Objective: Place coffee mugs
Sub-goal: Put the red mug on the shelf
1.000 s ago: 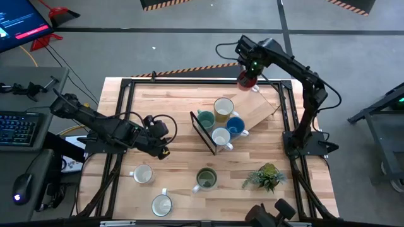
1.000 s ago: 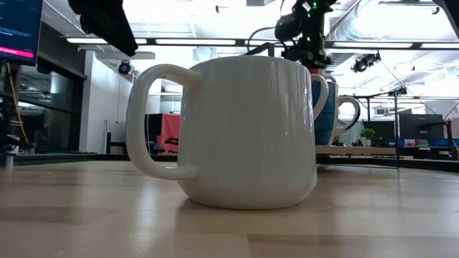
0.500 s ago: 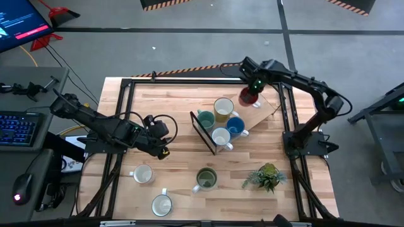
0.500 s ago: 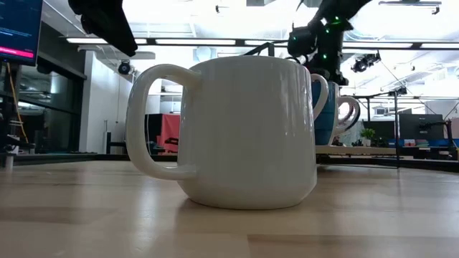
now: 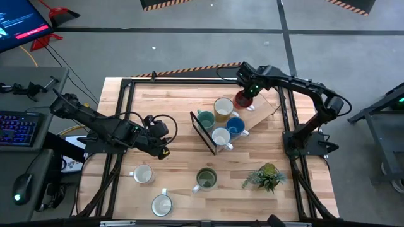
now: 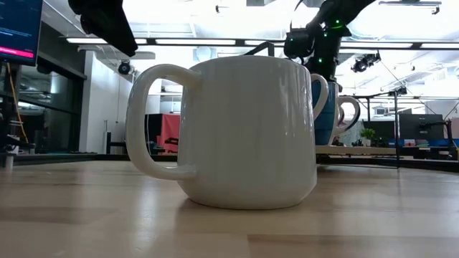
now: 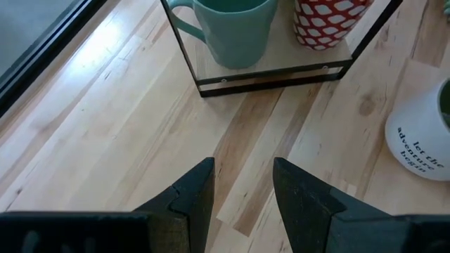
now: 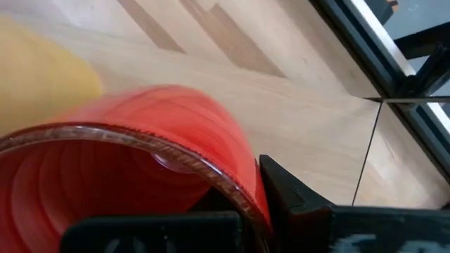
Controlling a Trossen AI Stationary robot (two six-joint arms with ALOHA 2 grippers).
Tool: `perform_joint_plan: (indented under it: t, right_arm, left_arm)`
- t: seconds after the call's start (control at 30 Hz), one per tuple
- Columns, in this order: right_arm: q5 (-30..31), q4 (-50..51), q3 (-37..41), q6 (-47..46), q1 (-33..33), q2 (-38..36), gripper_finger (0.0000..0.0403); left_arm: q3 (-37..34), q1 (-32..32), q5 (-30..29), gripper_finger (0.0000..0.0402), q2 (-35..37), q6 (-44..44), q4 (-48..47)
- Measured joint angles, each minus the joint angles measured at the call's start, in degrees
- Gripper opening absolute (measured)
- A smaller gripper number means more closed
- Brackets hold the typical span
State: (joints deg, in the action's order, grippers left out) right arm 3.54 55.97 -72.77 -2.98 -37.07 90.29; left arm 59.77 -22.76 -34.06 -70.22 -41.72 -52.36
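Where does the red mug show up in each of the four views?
High view: red mug upper right, on the tray's far end, at the right gripper.
Low view: not visible; the white mug blocks it.
Left wrist view: not in it.
Right wrist view: fills the foreground.
Shared landmark: cream-yellow mug.

Four mugs (image 5: 220, 122) clustered centre frame on tilted board (image 5: 262, 110); a fifth mug (image 5: 243, 99) upper right of them, in right gripper (image 5: 247, 94). Three mugs (image 5: 163, 178) lower left; plant (image 5: 266, 176) lower right. Left gripper (image 5: 165, 151) mid-left.
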Motion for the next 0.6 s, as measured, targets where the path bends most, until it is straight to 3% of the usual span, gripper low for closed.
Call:
perform_joint_plan:
  t: [0.6]
  right_arm:
    - [-0.74,1.59,0.0,-0.02,0.82,2.85,0.0]
  left_arm:
    - [0.0,-0.02,0.0,0.0136,0.0,-0.01,0.0]
